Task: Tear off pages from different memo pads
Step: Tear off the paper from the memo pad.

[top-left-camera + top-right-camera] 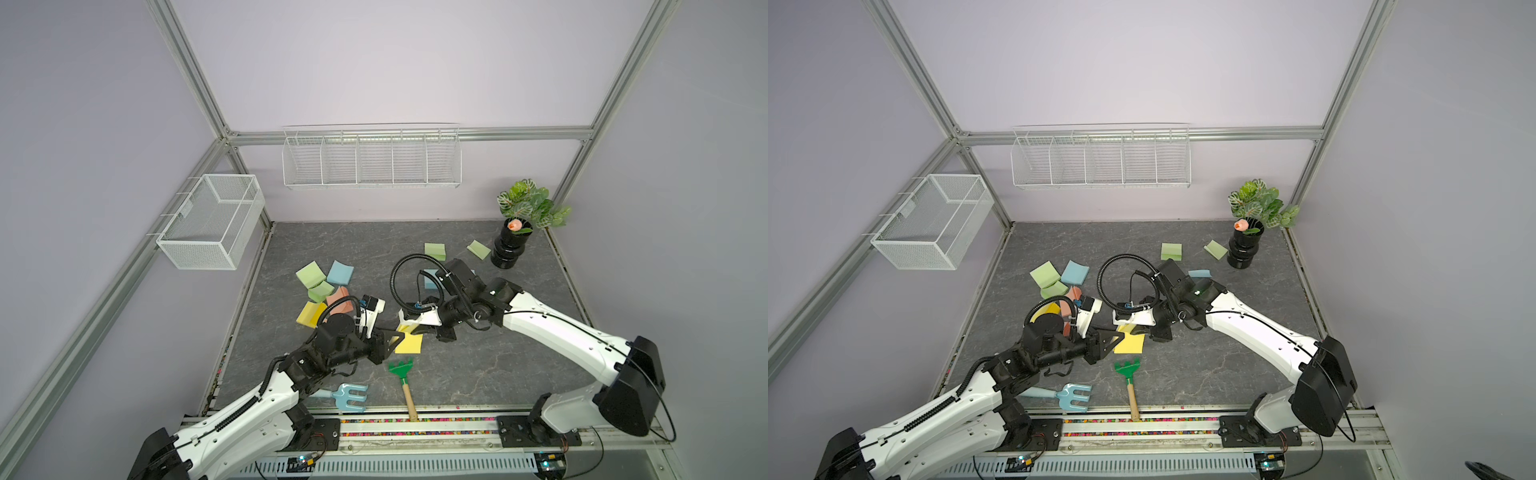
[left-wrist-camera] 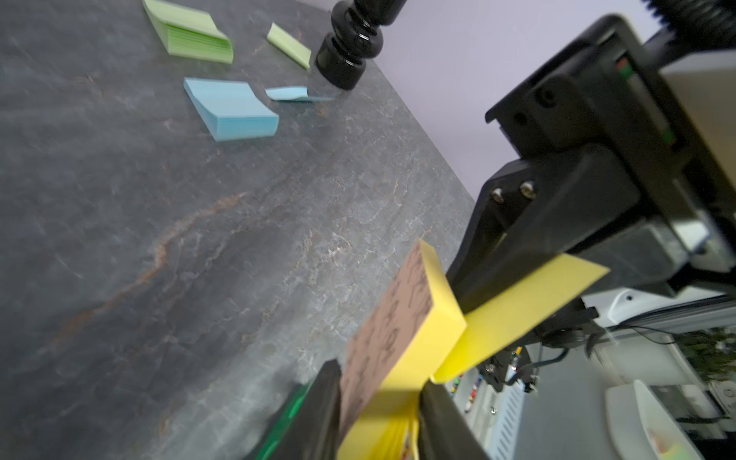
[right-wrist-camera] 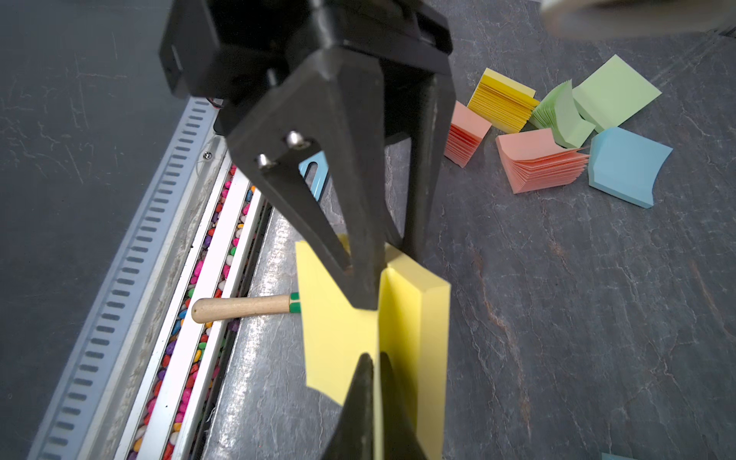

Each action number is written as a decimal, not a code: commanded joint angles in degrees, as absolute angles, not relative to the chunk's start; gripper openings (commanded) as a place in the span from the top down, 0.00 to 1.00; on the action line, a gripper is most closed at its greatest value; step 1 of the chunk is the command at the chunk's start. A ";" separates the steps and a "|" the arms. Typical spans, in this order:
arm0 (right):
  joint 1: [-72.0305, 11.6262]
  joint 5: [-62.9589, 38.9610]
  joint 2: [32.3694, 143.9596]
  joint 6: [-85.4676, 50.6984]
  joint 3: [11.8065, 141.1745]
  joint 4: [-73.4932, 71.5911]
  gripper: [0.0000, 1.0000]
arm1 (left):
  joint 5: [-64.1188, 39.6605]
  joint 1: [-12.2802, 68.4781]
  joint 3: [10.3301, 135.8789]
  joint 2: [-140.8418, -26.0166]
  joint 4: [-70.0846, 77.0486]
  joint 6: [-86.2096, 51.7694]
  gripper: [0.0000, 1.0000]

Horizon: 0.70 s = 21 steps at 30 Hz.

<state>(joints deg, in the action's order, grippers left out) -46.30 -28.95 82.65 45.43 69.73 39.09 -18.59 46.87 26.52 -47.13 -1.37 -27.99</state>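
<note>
Two grippers meet over the front middle of the table (image 1: 478,374). Left gripper (image 2: 380,378): jaws clamped on a yellow memo pad (image 2: 422,318), held on edge with its brown backing showing. Right gripper (image 3: 374,358): jaws pressed together, pinching a single yellow page (image 3: 338,330). Page and pad splay apart in a V and meet along one edge. The pad is held clear of the table.

Just in front of them lies a green rake (image 1: 401,368) with a wooden handle. A light blue garden fork (image 1: 353,395) lies beside the left arm.

To the left sits a close cluster: two green memo pads (image 1: 311,274), a curled blue memo pad (image 1: 340,272), two salmon memo pads (image 3: 537,167) and a fanned yellow memo pad (image 1: 311,313).

Behind the right arm are a flat blue memo pad (image 2: 231,107), a loose blue page (image 2: 286,93) and a thick green memo pad (image 1: 434,250). A thinner green stack (image 1: 478,249) lies near a black vase (image 1: 505,249).
</note>
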 commanded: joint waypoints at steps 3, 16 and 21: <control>-46.06 -28.56 79.32 44.58 67.99 36.21 0.93 | -18.63 46.53 26.68 -45.17 -0.83 -27.40 0.81; -46.05 -15.72 72.73 43.34 64.53 28.30 0.93 | -2.81 46.58 27.53 -43.46 -10.83 -28.05 0.87; -45.53 -10.37 73.12 46.08 65.82 29.28 0.93 | 4.87 46.58 27.51 -39.63 -16.06 -30.83 0.87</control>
<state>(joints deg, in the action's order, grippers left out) -46.19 -15.03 74.50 44.23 65.08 29.32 -4.12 46.96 27.11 -41.74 -9.19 -28.86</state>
